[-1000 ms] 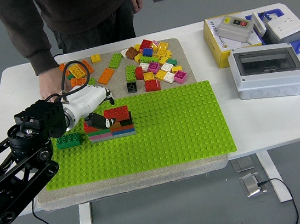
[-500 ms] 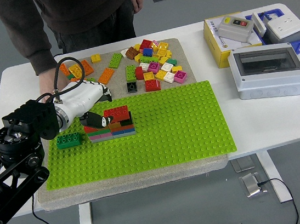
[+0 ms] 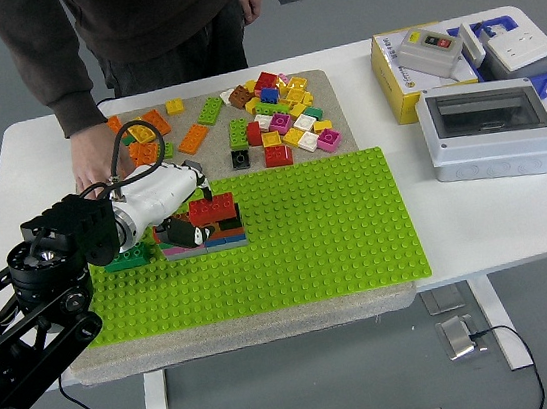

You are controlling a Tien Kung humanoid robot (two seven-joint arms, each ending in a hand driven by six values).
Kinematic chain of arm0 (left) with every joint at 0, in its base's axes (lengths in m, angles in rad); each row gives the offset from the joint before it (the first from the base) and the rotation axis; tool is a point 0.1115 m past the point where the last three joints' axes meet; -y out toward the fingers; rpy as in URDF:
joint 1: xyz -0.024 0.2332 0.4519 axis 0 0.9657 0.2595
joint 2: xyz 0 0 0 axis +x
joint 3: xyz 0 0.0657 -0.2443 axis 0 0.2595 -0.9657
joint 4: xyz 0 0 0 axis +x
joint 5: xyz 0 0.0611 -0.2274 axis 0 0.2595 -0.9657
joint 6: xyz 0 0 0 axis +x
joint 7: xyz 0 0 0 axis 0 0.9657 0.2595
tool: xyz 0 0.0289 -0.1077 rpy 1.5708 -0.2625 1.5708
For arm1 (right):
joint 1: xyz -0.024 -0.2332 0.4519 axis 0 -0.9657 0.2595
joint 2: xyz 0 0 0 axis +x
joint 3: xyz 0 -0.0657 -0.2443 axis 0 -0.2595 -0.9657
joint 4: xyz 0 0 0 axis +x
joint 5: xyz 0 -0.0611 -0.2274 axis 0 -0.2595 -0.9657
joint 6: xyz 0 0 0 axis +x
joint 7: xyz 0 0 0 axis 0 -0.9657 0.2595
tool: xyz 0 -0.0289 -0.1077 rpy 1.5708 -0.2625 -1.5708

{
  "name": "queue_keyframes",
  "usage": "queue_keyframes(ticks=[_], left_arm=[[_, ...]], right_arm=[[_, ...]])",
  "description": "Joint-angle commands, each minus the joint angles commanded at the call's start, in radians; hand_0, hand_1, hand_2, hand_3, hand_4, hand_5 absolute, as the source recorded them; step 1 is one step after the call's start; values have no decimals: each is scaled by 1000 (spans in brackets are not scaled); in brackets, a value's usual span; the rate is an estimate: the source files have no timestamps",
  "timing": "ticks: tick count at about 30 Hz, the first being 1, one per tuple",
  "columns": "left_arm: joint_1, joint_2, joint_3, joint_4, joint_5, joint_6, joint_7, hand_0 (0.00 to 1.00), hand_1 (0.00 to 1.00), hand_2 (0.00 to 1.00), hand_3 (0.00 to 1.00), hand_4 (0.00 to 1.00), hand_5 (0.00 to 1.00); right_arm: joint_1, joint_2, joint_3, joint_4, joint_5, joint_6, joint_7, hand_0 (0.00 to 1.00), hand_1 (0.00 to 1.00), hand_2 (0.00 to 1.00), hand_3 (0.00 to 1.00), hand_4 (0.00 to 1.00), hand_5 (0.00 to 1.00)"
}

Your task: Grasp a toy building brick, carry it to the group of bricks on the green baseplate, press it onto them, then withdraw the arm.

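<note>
A low stack of bricks [image 3: 219, 234] stands on the left part of the green baseplate [image 3: 307, 230], topped by a red brick [image 3: 216, 208]. My left hand [image 3: 196, 210], white with black fingertips, reaches in from the left and lies against the stack's left end. Its thumb [image 3: 185, 236] sits on the near side and a finger [image 3: 205, 182] on the far side of the red brick, so it looks shut on that brick. The hand hides the stack's left edge. Loose bricks [image 3: 277, 113] lie in a pile behind the plate.
A dark green brick [image 3: 129, 258] sits on the plate left of the stack, partly under my arm. A person stands at the far side with a hand [image 3: 95, 165] resting on the pad's left edge. Electrical boxes [image 3: 485, 126] and a yellow box [image 3: 404, 81] occupy the right.
My left hand drew back left and up from the stack, then came back right and down onto its left end. The red brick stayed on top. The person's hand stayed put.
</note>
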Motion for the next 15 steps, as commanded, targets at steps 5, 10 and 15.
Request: queue_keyframes(ticks=[5, 10, 15], left_arm=[[3, -3, 5, 2, -4, 0, 0, 958, 938, 915, 709, 720, 368], [6, -7, 6, 3, -5, 1, 1, 958, 937, 913, 709, 719, 372], [7, -9, 8, 3, -5, 0, 1, 958, 936, 913, 708, 719, 373]], right_arm=[[-1, 1, 1, 0, -2, 1, -1, 627, 586, 670, 772, 634, 998], [-1, 2, 4, 0, -1, 2, 0, 627, 587, 670, 772, 634, 998], [-2, 3, 6, 0, 0, 2, 0, 629, 588, 669, 773, 633, 998]])
